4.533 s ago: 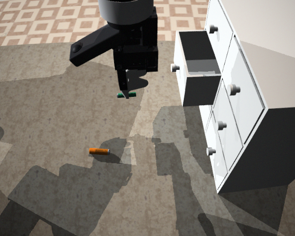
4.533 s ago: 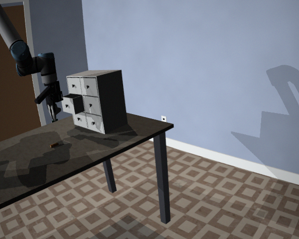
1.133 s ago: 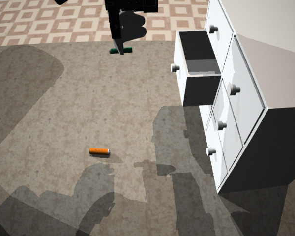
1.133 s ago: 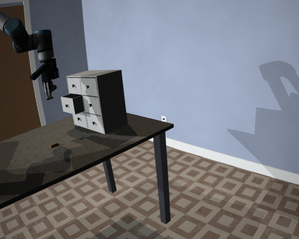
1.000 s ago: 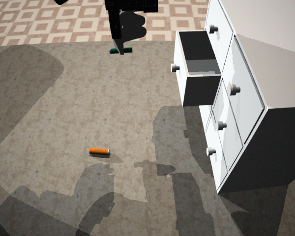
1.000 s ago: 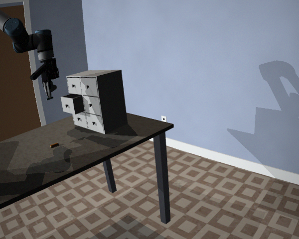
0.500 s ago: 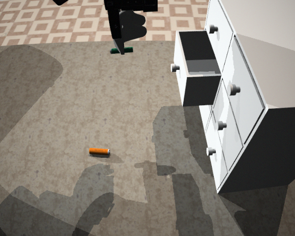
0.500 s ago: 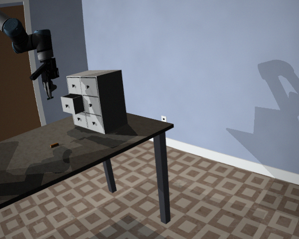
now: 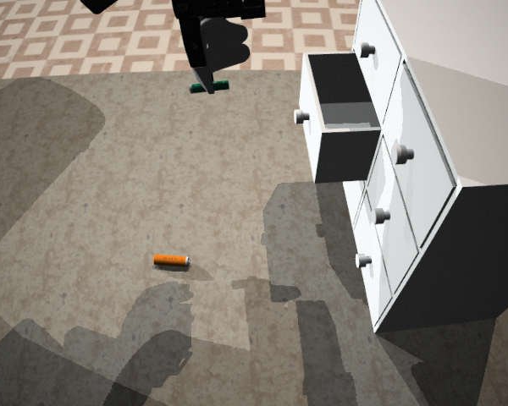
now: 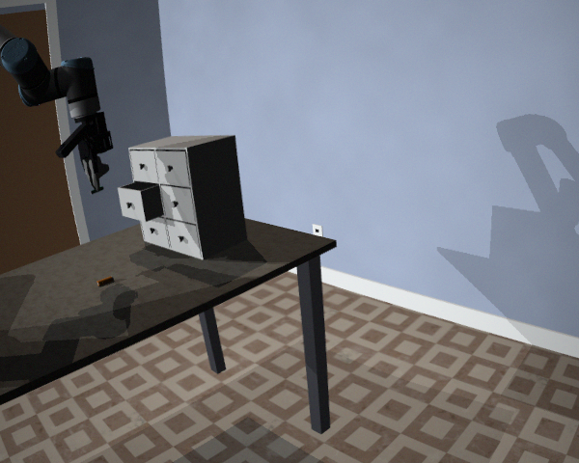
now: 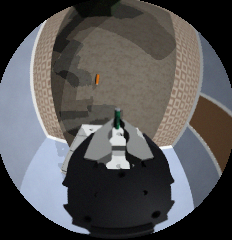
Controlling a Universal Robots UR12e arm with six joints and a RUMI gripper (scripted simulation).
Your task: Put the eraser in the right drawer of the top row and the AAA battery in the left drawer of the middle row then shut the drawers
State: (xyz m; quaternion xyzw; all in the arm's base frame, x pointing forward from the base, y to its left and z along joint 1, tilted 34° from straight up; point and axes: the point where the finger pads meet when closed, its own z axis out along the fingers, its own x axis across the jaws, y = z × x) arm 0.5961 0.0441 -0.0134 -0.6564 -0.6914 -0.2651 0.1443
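My gripper (image 9: pixel 210 87) (image 10: pixel 96 189) (image 11: pixel 117 119) is shut on a slim green battery (image 9: pixel 221 85) (image 11: pixel 117 114), held crosswise at the fingertips, high above the table and out in front of the chest's left side. The white chest (image 9: pixel 464 244) (image 10: pixel 220 199) stands upright. Its left middle drawer (image 9: pixel 346 157) (image 10: pixel 135 194) is pulled well out; nothing shows in the visible part of its inside. The right top drawer (image 9: pixel 425 188) (image 10: pixel 178 177) is in, with a thin dark gap along its edge. The other drawers look shut. No eraser is in view.
An orange battery (image 9: pixel 168 260) (image 10: pixel 105 281) (image 11: pixel 97 79) lies on the table in front of the chest. Knobs stick out from the drawer fronts. The open drawer juts out toward the gripper's side. A wall stands behind the chest.
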